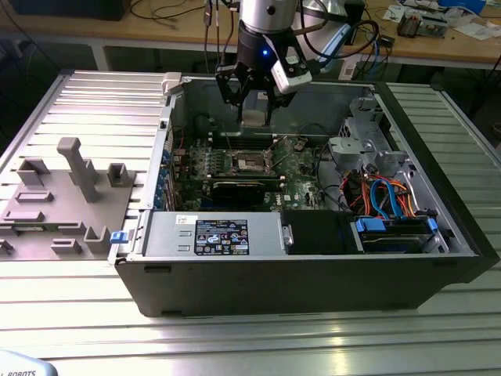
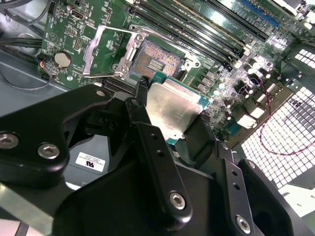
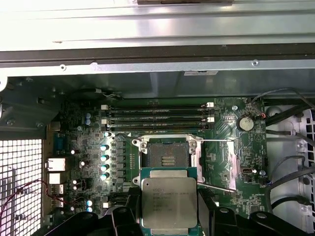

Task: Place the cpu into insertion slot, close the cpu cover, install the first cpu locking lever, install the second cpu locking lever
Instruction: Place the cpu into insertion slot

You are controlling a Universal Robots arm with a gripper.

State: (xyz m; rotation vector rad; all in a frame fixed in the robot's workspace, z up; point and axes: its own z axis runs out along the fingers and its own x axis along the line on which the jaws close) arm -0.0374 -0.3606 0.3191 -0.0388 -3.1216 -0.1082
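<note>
The silver-topped cpu [image 3: 169, 201] sits clamped between the black fingers [image 3: 205, 211] of the gripper [image 3: 169, 216], lid facing the camera, over the green motherboard [image 3: 221, 162] inside an opened computer case [image 3: 157, 69]. Just beyond the chip lies the insertion slot [image 3: 168, 157], uncovered, its gold contacts bare inside a silver metal rim. The chip's edge overlaps the rim's near side. Four long memory slots [image 3: 157, 118] run along the insertion slot's far side, toward the case wall. A row of capacitors [image 3: 104, 160] flanks the insertion slot on one side, and a coin battery [image 3: 245, 123] sits near the board's corner on the other. A perforated panel [image 3: 19, 182] glows past the board's edge.
</note>
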